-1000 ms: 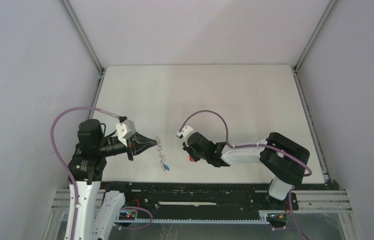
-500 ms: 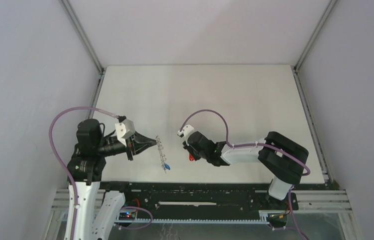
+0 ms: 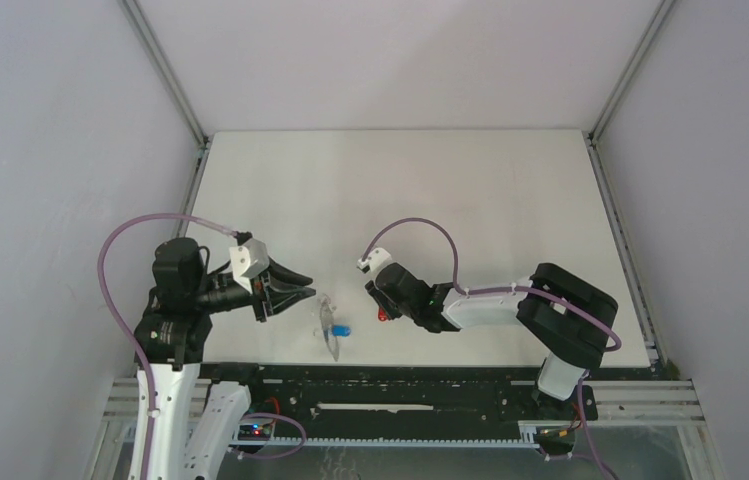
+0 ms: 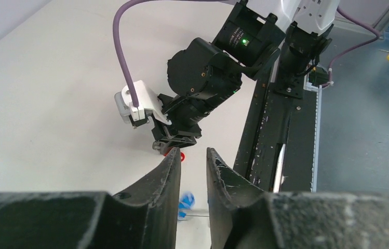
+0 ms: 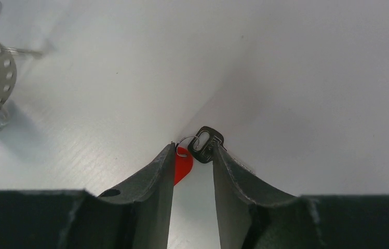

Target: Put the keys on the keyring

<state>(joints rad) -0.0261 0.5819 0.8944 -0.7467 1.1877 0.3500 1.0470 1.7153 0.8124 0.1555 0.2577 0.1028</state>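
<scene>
The keyring (image 3: 324, 320) was in mid-air above the white table (image 3: 450, 200) near its front edge, between the two arms, with the blue-headed key (image 3: 342, 329) touching its right side. The left gripper (image 3: 310, 284) hovered just left of the ring with its fingers spread and nothing between them; its wrist camera saw the blue head through that gap. The right gripper (image 3: 381, 304) pointed down at the table just right of the ring, its fingers (image 5: 161, 176) narrowly parted. The red-headed key (image 5: 183, 164) sat between their tips against the left one, and a small black metal tab (image 5: 206, 142) on a fine wire loop touched the other. Whether the fingers actually pinched the red key could not be told. The two grippers faced each other closely, with only the ring and blue key between them, and each arm's purple cable (image 3: 415, 232) arched above its wrist. The black base rail (image 3: 400, 382) ran just below the ring. The far and right parts of the table lay open up to the grey enclosure walls (image 3: 40, 150) and their metal corner posts.
</scene>
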